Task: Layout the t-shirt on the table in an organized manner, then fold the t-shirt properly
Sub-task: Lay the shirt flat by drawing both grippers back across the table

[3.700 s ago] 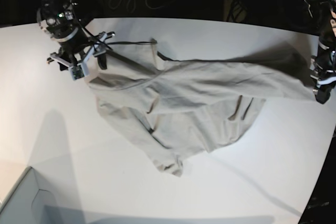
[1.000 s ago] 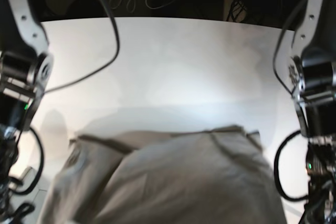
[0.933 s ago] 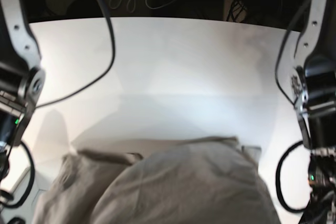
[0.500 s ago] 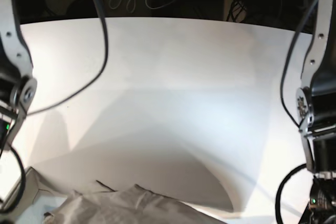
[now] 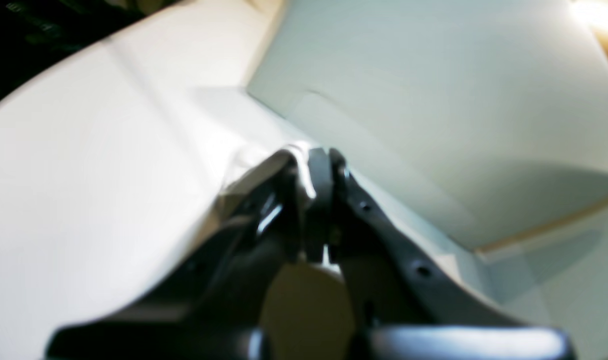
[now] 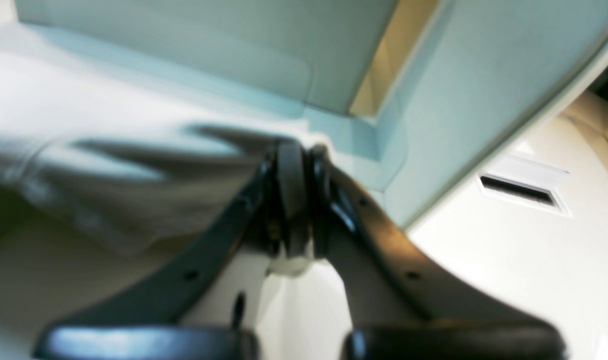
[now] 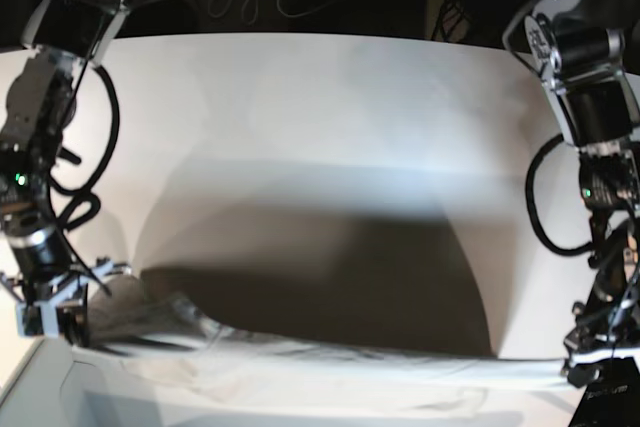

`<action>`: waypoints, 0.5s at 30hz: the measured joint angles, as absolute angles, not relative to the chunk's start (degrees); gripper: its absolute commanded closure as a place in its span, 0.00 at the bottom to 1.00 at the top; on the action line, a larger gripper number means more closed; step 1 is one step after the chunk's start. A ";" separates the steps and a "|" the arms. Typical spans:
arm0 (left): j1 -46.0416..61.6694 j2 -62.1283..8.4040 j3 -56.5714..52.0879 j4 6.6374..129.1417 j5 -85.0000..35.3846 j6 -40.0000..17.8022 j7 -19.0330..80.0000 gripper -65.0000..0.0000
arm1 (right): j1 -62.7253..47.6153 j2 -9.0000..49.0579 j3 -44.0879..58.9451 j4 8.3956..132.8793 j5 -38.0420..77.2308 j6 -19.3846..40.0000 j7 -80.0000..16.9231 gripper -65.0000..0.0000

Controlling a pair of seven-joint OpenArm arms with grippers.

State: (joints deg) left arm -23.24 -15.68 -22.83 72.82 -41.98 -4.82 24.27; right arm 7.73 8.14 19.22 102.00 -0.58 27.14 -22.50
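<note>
Base view shows you the t-shirt [image 7: 300, 372] pulled out into a long low band along the near edge of the table [image 7: 320, 127], with a broad dark shadow on the tabletop just beyond it. Your right gripper [image 7: 50, 312] sits at the shirt's end on that view's left, and your left gripper [image 7: 595, 362] at the opposite end, so the cloth is strung between the two. In the right wrist view the right gripper [image 6: 296, 155] has its jaws pressed together on a bunched fold of the t-shirt [image 6: 123, 190]; in the left wrist view the left gripper [image 5: 314, 160] is likewise clenched, with a pale bit of cloth [image 5: 243, 170] pinched at the tips, though blur keeps that from being certain. A pale grey box [image 6: 183, 55] sits just past the shirt's left-hand end, off the table's near corner. You are in the laying-out step: the shirt is stretched but, judging by the shadow, not yet settled flat on the table. Your next move calls for carrying both ends evenly away from the near edge toward the table's middle and lowering them together, keeping the tension so the fabric lands smooth rather than bunched. No brand, label or writing can be read; the neck label is not visible.
</note>
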 measured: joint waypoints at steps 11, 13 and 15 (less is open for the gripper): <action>2.66 -14.24 -34.76 84.49 -42.09 -4.71 25.10 1.00 | -19.97 2.24 20.58 106.04 -1.06 27.11 -8.10 1.00; 5.72 -13.89 -36.34 85.62 -42.11 -4.67 24.69 1.00 | -23.46 1.56 20.56 105.97 -0.99 27.11 -4.99 1.00; 7.88 -13.30 -36.64 85.65 -42.06 -4.67 24.64 1.00 | -25.91 0.95 20.56 104.97 -0.75 27.09 -2.94 1.00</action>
